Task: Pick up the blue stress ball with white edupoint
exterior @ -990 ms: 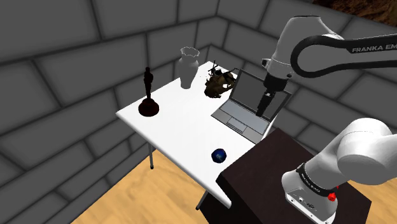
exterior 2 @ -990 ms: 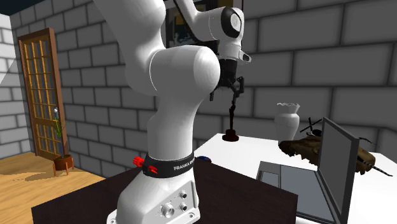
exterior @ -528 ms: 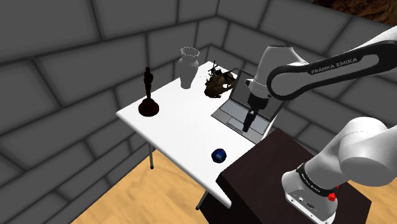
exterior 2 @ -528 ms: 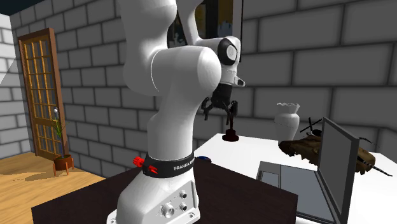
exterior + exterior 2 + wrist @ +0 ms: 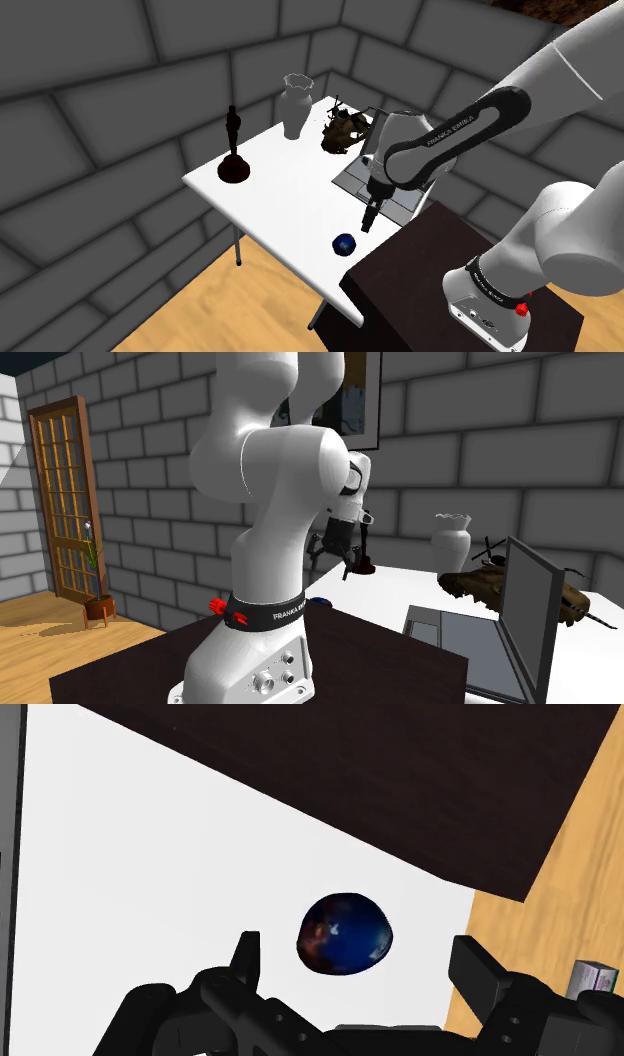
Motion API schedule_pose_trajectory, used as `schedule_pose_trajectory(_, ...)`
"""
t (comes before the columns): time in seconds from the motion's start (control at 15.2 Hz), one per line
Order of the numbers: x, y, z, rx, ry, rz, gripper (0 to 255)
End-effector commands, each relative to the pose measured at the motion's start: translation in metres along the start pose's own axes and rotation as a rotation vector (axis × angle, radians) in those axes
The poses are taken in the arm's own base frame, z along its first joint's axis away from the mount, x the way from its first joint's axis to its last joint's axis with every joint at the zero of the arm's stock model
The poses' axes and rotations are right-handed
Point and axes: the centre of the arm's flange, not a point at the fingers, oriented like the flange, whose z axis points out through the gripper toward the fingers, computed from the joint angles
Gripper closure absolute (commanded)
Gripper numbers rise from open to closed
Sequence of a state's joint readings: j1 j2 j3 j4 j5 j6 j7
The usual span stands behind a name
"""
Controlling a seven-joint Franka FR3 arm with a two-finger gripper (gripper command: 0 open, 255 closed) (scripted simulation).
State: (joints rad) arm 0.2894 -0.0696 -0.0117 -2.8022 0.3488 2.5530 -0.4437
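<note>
Hovering the released, wide-open gripper just above the blue ball sitting at the edge of the table beside the dark stand.

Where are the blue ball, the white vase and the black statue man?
Round dark-blue ball (image 5: 345,933): wrist view, middle of its surface.
White curvy vase (image 5: 297,110): shoulder view, its belly.
Black figurine on a round base (image 5: 234,140): shoulder view, its body.

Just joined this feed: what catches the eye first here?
The big white arm arches over the white table, its open gripper hanging above a small blue ball beside the dark stand. Farther back stand a dark statuette and a white vase.
</note>
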Motion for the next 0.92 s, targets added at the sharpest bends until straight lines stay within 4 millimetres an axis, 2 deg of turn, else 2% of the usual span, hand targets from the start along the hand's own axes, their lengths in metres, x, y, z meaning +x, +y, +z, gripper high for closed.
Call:
schedule_pose_trajectory(0.0,0.011,-0.004,0.026,0.013,-0.002,-0.018,0)
schedule_pose_trajectory(0.26,0.027,-0.011,0.075,0.042,-0.011,-0.055,0)
schedule_pose_trajectory(0.79,0.032,-0.003,0.115,0.043,-0.011,-0.056,0)
schedule_pose_trajectory(0.86,0.032,-0.003,0.115,0.043,-0.011,-0.056,0)
